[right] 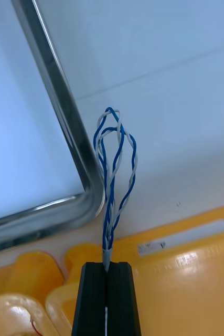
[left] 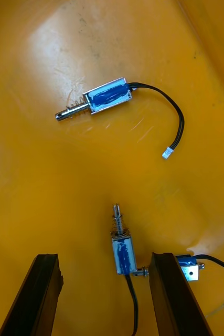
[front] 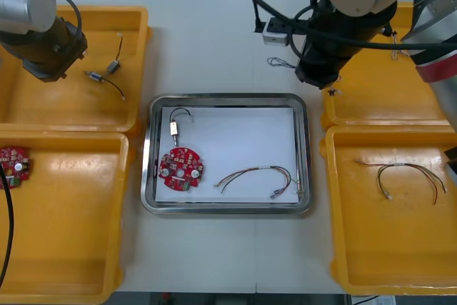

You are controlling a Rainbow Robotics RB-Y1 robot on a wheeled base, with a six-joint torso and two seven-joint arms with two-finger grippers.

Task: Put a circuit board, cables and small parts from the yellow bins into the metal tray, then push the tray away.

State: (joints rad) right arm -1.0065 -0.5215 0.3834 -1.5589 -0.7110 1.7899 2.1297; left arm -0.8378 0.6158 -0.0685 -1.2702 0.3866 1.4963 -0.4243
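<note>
Right wrist view: right pincer (right: 107,265) clamps twisted cable (right: 110,212); left wrist view: left pincer (left: 106,257) wide over small metal parts (left: 107,95).

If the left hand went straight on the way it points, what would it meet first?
The left hand would likely meet the small metal part between its open fingers, lying in the bin; depth is unclear.

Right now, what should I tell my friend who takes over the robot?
Left gripper: open, over small metal parts in the far left yellow bin, one between its fingers.
Right gripper: shut on the blue and white cable, just outside the metal tray corner.
Done: circuit board, red and yellow cable and one metal part lie in the tray.
Left: cable in, then push the tray away.
</note>
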